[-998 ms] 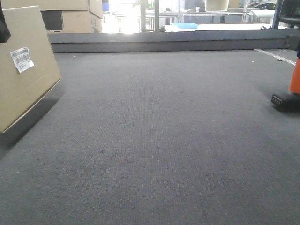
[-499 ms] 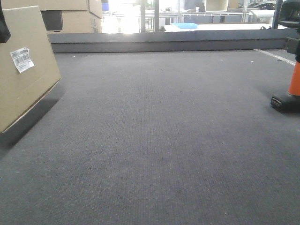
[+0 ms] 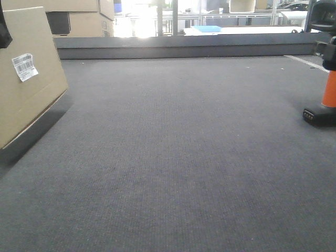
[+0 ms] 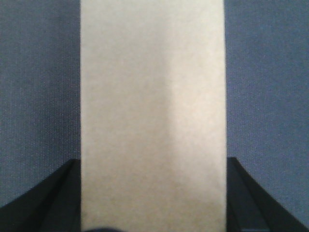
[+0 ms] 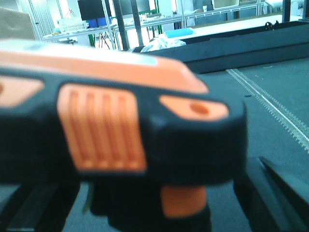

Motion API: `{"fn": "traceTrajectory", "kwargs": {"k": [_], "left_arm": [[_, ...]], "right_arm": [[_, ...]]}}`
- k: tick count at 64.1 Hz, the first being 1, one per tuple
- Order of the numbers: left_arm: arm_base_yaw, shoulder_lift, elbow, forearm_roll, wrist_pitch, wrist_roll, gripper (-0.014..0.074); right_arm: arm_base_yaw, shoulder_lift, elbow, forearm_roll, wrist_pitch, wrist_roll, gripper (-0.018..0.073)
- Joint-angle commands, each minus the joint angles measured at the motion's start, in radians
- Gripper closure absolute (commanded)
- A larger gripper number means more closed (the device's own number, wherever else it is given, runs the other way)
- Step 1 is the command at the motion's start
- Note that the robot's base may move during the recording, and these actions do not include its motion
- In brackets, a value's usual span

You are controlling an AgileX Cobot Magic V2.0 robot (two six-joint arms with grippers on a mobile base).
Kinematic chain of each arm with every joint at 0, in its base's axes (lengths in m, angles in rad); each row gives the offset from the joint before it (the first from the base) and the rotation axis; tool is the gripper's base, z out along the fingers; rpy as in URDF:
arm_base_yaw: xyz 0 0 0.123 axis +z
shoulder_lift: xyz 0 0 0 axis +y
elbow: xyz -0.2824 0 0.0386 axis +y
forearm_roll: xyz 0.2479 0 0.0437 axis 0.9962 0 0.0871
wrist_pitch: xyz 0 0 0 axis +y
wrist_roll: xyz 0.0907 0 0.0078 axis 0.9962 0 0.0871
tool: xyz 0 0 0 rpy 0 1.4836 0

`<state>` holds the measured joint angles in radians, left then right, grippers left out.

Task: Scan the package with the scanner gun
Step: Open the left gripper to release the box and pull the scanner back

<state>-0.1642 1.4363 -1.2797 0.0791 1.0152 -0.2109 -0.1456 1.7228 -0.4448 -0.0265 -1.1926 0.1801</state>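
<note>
Since the earlier frames, the scanner gun (image 3: 329,89) has hardly moved; the package has not been moved.

Nearest, in the left wrist view, the left gripper (image 4: 152,160) is seen with a black finger pressed against each long side of the package, so it is judged to be clamped on it. The box's long axis runs straight away from the jaws. In the right wrist view, the scanner's black and orange head fills the frame between the fingers of the right gripper (image 5: 145,203). Those jaws are open, not closed on it.

Farther out, in the front view, the package is held tilted at the left edge, with one lower edge down near the grey mat (image 3: 173,157). Its white barcode label (image 3: 24,66) is turned to the open side. Well apart from the package, across the mat to its right, the scanner's black foot rests on the mat. The scanner must be aimed leftward at the label.

Behind the package, bigger cardboard boxes (image 3: 79,21) are stacked.
</note>
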Motion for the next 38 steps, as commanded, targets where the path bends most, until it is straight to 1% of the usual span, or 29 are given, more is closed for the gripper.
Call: {"fn": "traceTrajectory", "kwargs": {"k": [1,6,14,17,19,22,29,31,38], "left_arm": [[0.002,-0.014,-0.001,-0.005,-0.011,0.001,0.0708],[0.002,-0.014,-0.001,-0.005,-0.016,0.001,0.0708],[0.003,-0.014,-0.001,0.045,-0.01,0.001,0.0708],[0.009,-0.014,-0.001,0.057,-0.006,0.01,0.0708],[0.02,-0.014,-0.001,0.057,0.002,0.032,0.0708],[0.038,-0.014,-0.001,0.04,0.012,0.071,0.0708],[0.103,-0.014,-0.001,-0.034,0.019,0.155,0.0708],[0.115,-0.014,-0.001,-0.045,0.019,0.166,0.0708],[0.162,-0.014,-0.001,-0.037,0.019,0.192,0.0708]], "right_arm": [[0.0,0.001,0.016,0.002,-0.019,0.001,-0.0003],[0.0,0.0,0.038,-0.024,-0.028,0.001,-0.0003],[0.0,-0.019,0.069,-0.077,-0.028,0.001,-0.0003],[0.0,-0.029,0.084,-0.076,-0.028,0.001,-0.0003],[0.0,-0.042,0.095,-0.076,-0.028,0.001,-0.0003],[0.0,-0.061,0.113,-0.076,-0.028,0.001,-0.0003],[0.0,-0.114,0.16,-0.076,-0.028,0.001,-0.0003],[0.0,-0.129,0.177,-0.076,-0.028,0.001,-0.0003],[0.0,-0.186,0.22,-0.076,-0.023,-0.011,-0.0003]]}}
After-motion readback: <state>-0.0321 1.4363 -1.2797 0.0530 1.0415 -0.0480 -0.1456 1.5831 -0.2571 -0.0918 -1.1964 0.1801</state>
